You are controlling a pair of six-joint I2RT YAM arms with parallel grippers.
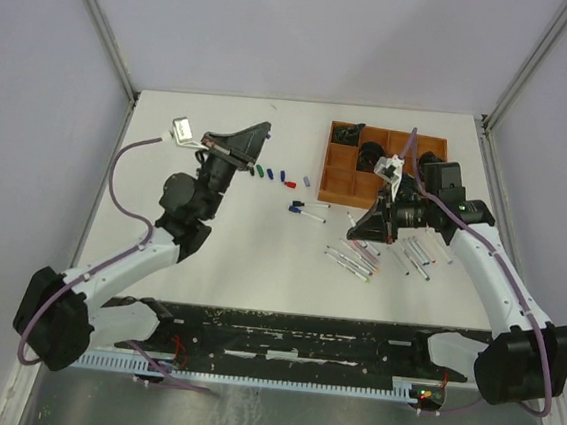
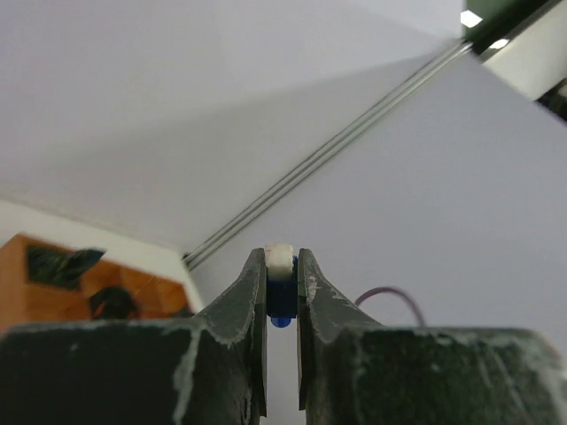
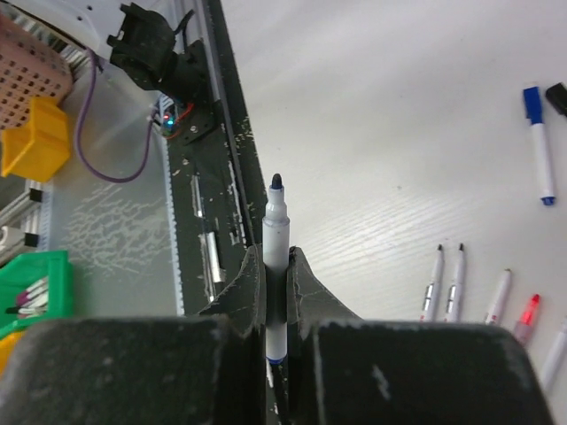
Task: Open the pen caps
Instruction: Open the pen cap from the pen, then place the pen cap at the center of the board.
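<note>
- While the left gripper [image 2: 282, 259] is raised off the table [image 1: 259, 255], its fingers are narrowed onto a stubby blue cap [image 2: 281, 292] with a white end, pinched right at the tips.
- From above, that gripper sits over the back part of the table, a little left of centre, just behind a short row of loose caps [image 1: 279, 177] in green, blue, red and a pale colour.
- The right gripper [image 3: 275, 261] is clamped on an uncapped pen [image 3: 275, 217], gripping its pale barrel about midway, with the dark tip sticking out past the fingers.
- Seen from above, the right gripper is raised over the middle right of the table, in front of the brown tray [image 1: 326, 166].
- Several more pens [image 1: 359, 260] lie flat and close together just beside the right gripper, with another few [image 1: 418, 254] a little to the right.
- One pen wearing a blue cap [image 3: 538, 146] lies apart from these, nearer the row of caps, with a black-capped pen just beyond it.
- Dark items fill some of the tray's compartments; what they are cannot be told.
</note>
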